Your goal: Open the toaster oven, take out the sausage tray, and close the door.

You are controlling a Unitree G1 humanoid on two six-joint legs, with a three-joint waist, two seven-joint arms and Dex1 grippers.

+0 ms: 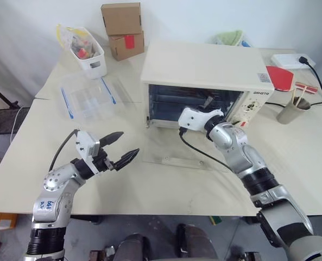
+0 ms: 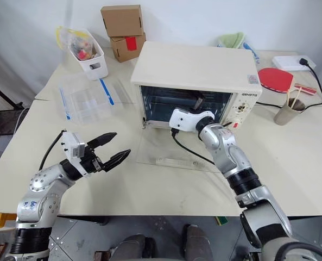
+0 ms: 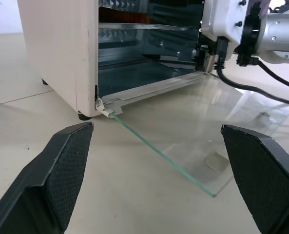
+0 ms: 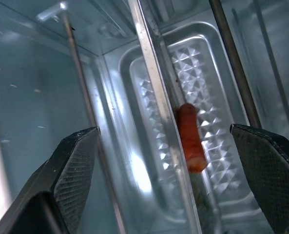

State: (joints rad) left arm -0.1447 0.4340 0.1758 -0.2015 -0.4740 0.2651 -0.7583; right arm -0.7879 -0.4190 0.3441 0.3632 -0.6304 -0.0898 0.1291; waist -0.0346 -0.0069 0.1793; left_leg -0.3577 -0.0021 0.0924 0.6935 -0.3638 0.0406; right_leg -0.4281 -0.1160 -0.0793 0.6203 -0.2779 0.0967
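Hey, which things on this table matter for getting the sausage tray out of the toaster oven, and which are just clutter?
For the job:
toaster oven
door, folded down flat
sausage tray, inside
right hand, open, at the oven mouth

Lying about:
cardboard boxes
clear plastic box
white bin
red paddle
cup

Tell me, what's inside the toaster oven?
Inside the toaster oven sits the sausage tray with one sausage on it. The right tool, open, covers part of the inside.
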